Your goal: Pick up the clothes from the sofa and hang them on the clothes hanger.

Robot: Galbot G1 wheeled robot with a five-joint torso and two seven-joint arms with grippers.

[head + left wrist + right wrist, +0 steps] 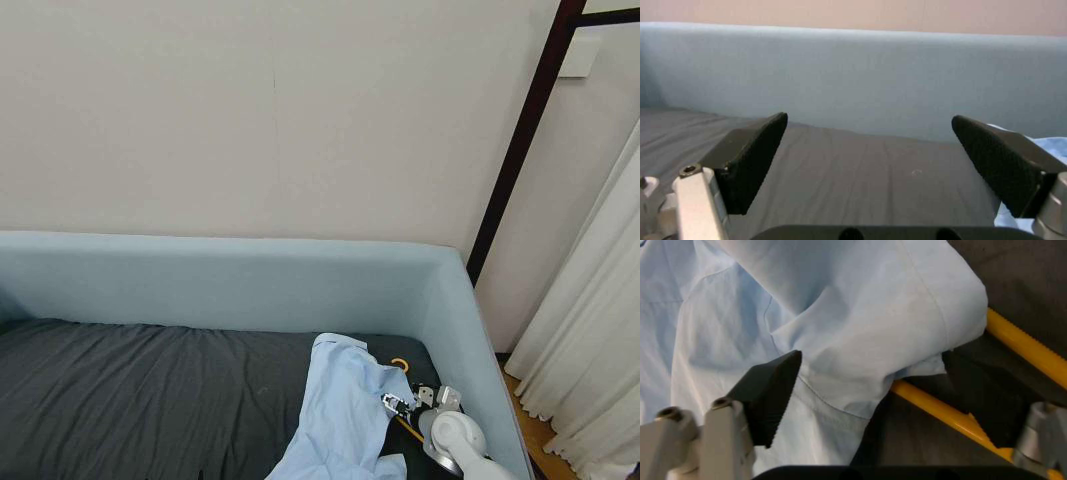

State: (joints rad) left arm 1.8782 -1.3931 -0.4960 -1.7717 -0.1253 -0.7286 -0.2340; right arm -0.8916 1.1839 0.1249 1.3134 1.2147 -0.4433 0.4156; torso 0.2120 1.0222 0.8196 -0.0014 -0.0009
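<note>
Cream wall [250,120]; pale blue padded sofa [250,275], wrinkled charcoal seat [130,400]. Crumpled light blue shirt [340,400] lies at seat's right end over a yellow hanger [940,412]. Right gripper [870,365]: ribbed black fingers [770,395] apart, straddling a shirt fold. Left gripper [870,120]: fingers apart above seat.

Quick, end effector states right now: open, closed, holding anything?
Left end effector: open, empty, above the dark sofa seat.
Right end effector: open, fingers either side of the light blue shirt, beside the yellow hanger; gripping nothing.
</note>
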